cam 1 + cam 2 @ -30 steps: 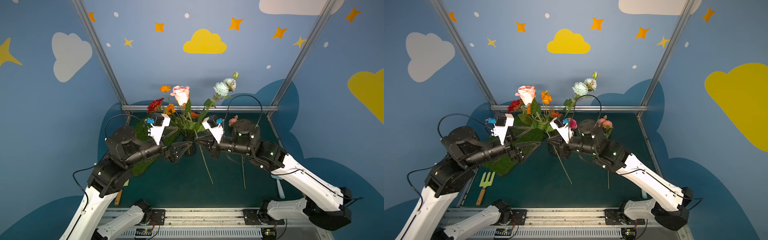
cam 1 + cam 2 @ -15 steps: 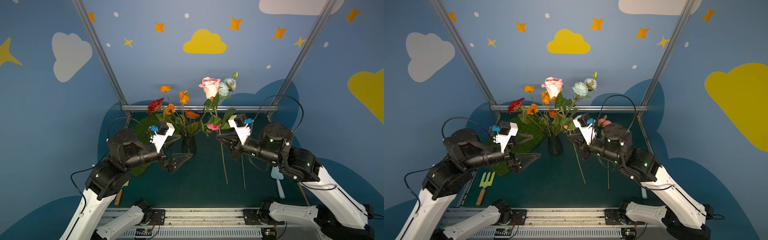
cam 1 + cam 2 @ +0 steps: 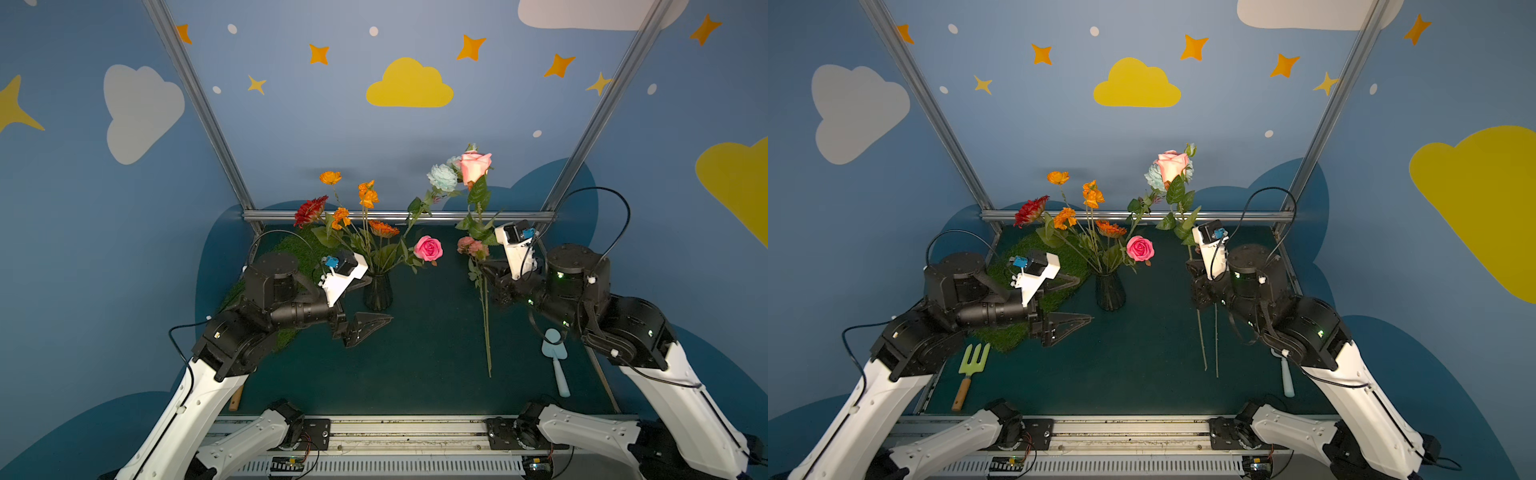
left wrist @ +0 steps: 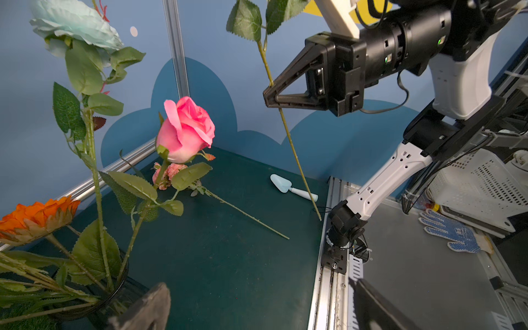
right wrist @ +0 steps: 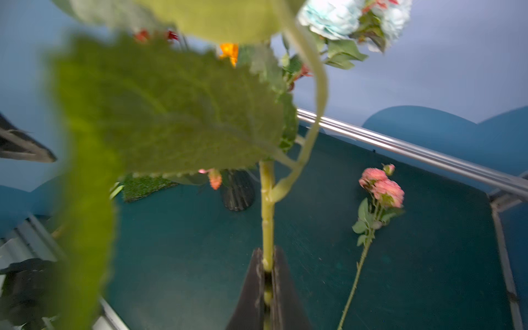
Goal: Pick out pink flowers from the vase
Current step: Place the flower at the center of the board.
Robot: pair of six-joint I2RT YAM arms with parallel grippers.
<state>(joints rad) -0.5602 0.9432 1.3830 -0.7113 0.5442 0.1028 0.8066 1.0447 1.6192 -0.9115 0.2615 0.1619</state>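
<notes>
Above the table (image 3: pixel 415 353) my right tool (image 4: pixel 269 96) grips the pale rose (image 3: pixel 475 164) (left tool (image 3: pixel 1085 300) gapes wide); I'd lay it at three o'clock.

The dark green bench (image 3: pixel 415 365) is carrying five things. A ribbed dark vase (image 3: pixel 377 293) is standing upright near its middle, toward the back. A grass patch (image 3: pixel 1009 338) is lying on the left side, with a green hand fork (image 3: pixel 972 362) lying just beside its front corner. A peach-pink branch (image 5: pixel 383 188) is lying flat on the right, and a pale blue trowel (image 3: pixel 555 349) is resting near the right edge.
</notes>
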